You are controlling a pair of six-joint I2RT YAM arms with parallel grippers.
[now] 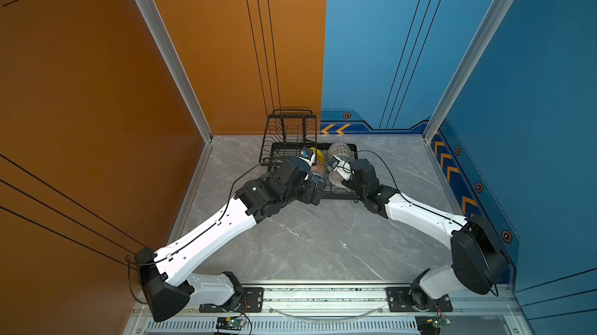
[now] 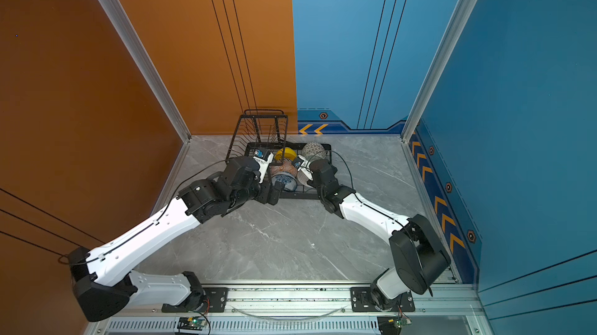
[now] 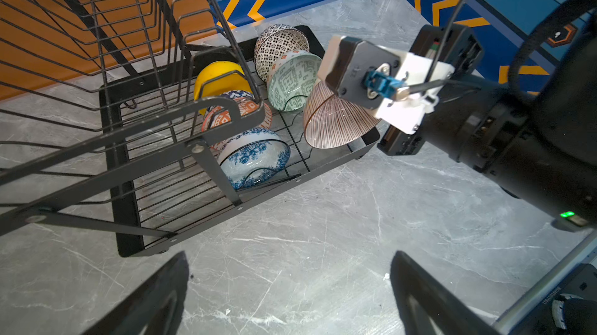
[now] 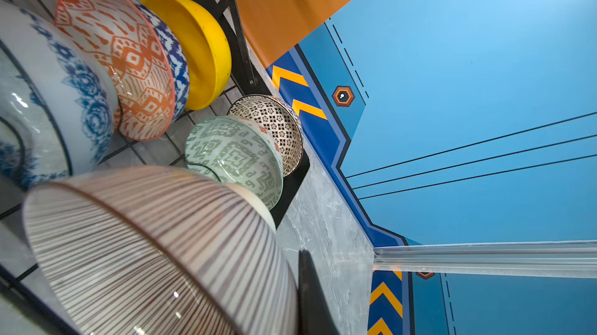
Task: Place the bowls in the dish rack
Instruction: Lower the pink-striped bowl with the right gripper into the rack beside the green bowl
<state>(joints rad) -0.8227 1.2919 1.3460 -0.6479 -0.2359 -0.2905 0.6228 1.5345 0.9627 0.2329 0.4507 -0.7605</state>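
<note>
Our right claw (image 4: 303,285), clamped on the pink striped bowl's (image 4: 155,252) rim, tips it on edge at the dish rack's (image 4: 293,184) near corner so we can slot it before the green-patterned bowl (image 4: 232,155) and dark-patterned bowl (image 4: 274,120), while our left claw (image 3: 290,254) gapes empty.

Overhead pair; wrists near dish rack (image 3: 120,162)

There are seven bowls (image 3: 255,155), one dish rack (image 3: 129,239) and two robot arms (image 1: 210,236).

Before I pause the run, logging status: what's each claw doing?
Left claw: open, holding nothing.
Right claw: shut on the pink striped bowl.
</note>
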